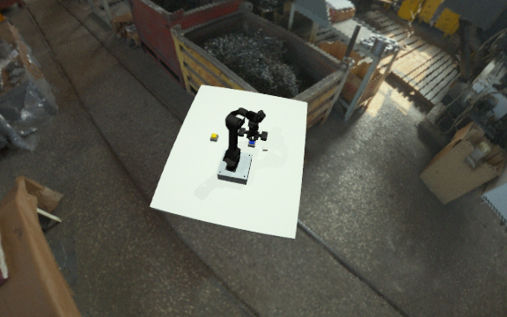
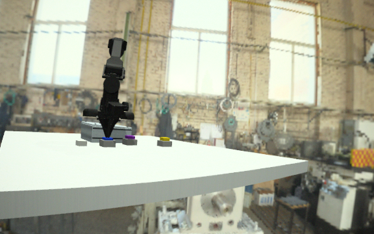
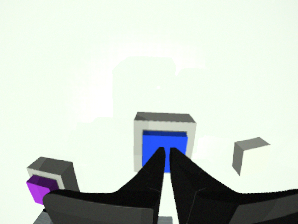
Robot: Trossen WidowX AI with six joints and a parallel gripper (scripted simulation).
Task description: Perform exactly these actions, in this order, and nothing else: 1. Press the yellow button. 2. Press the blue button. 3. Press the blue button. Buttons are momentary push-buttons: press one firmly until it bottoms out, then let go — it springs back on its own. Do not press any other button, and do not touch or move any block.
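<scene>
Fingers of the gripper are drawn almost fully together into a single point, holding nothing, and that point sits right on the blue button (image 3: pixel 164 143). In the exterior view the tips meet the blue cap (image 2: pixel 108 138), which looks low against its grey housing, so my judgement is that a blue press is under way. Whether this is the first or the second of the two blue presses cannot be told from these views. The yellow button (image 2: pixel 165 139) stands raised on its base, well apart from the arm, consistent with step one being finished. At minimum, releasing the blue cap is left.

The blue button is a flat square cap in a pale grey frame, resting on the white surface (image 2: pixel 174 169) just in front of the arm's base. A purple button (image 2: pixel 130 137) sits just beside it, and a small grey block (image 2: pixel 81 142) lies on the other side; neither is touched.
</scene>
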